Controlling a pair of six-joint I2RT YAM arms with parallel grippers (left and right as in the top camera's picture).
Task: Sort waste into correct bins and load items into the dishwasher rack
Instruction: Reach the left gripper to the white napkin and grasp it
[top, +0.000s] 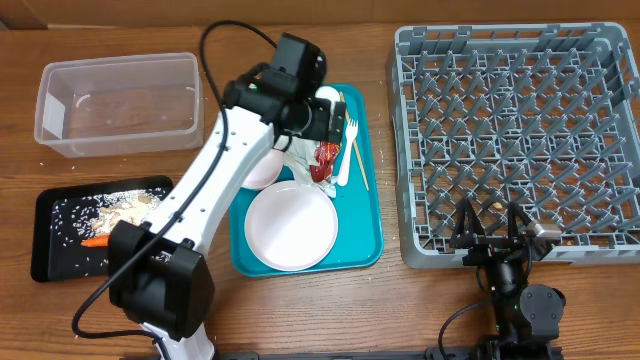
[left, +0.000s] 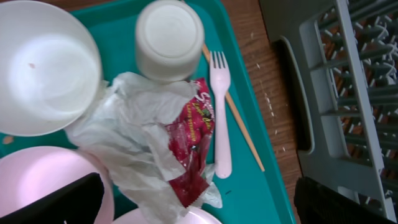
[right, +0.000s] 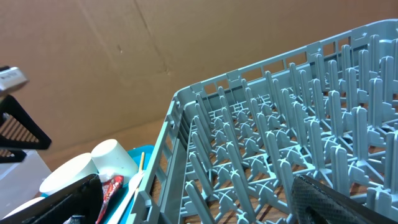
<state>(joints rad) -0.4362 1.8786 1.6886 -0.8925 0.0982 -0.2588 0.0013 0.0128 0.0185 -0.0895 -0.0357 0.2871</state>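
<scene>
The left end effector (left: 196, 186) hangs over the teal tray (left: 261, 186) with its fingers spread wide and nothing between them. Directly beneath it lies the red wrapper (left: 193, 143), half wrapped in a crumpled napkin (left: 134, 124). Just beside the wrapper, on the side of the finger nearer the rack (top: 520, 130), lies the fork (left: 221, 112), with the chopstick (left: 239, 127) beyond it. Ahead of the fingertips stands the cup (left: 169, 38), upside down, and a bowl (left: 46, 68) sits off to the other finger's side, the napkin touching its rim.

The right end effector (top: 490, 215) is also spread and empty, poised at the rack's near edge, well away from the waste.

The likely trouble is a mixed grab. Wrapper and napkin overlap, so closing straight down would probably take both, and a loose fold could slip free on the way to the clear tub (top: 120, 105) or the black tray (top: 50, 240), which already holds the carrot (top: 95, 241) and rice scraps (top: 120, 205). A finger landing too far toward the rack could pinch or flick the fork. Pulling the napkin up may also drag the bowl.
</scene>
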